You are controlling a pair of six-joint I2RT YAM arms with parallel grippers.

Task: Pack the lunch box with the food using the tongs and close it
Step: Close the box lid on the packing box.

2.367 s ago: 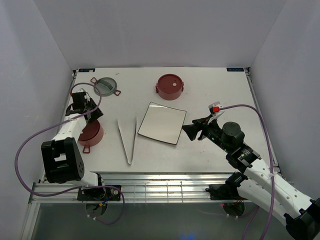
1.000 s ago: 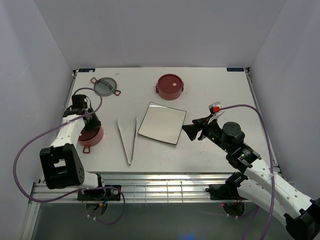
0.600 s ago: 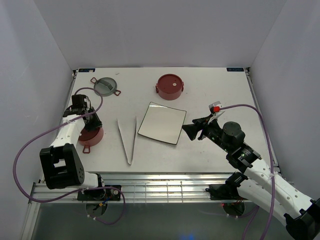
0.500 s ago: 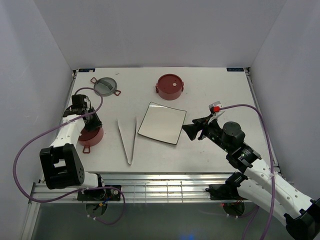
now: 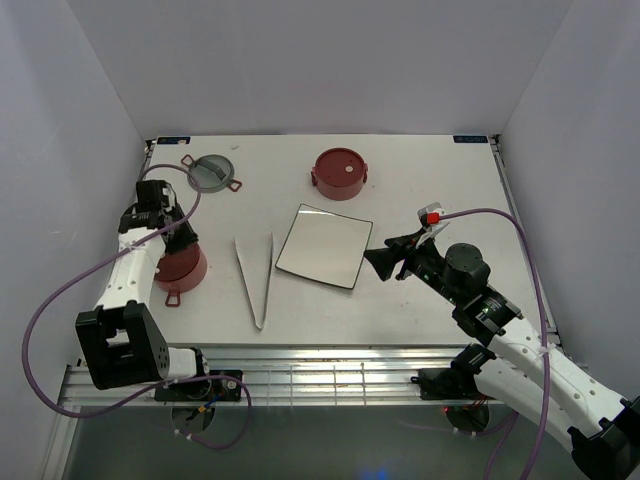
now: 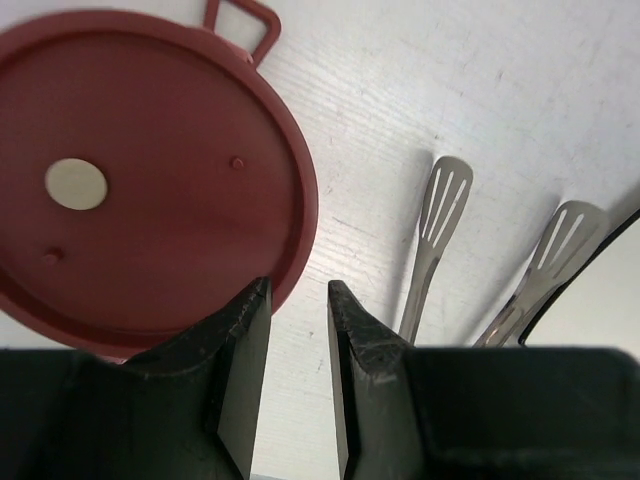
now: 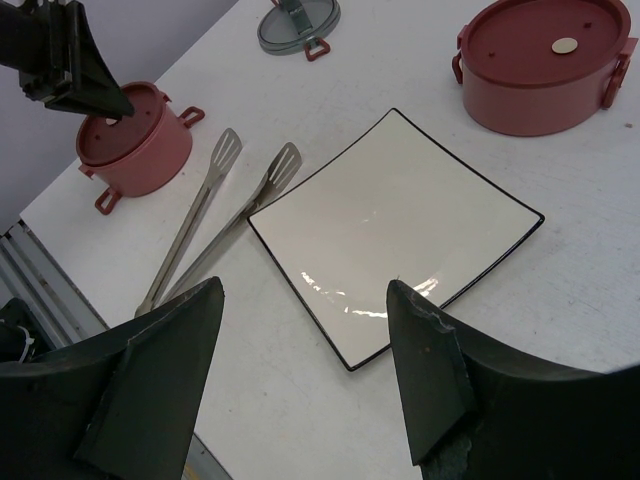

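One dusty-red bowl of the lunch box stands at the left with its flat red lid on. My left gripper hovers at that bowl's right rim, open a narrow way, with only bare table showing in the gap. The second lidded bowl stands at the back. The grey-green top lid lies at the back left. The tongs lie flat between the left bowl and the plate. My right gripper is wide open and holds nothing, by the plate's right corner. No food is in view.
A square white plate with a dark rim lies bare in the middle. White walls close the table on the left, back and right. A metal rail runs along the front edge.
My left gripper has risen a little off the left bowl's lid and drawn back toward the left wall, its jaws slightly narrower. The right arm has not moved.
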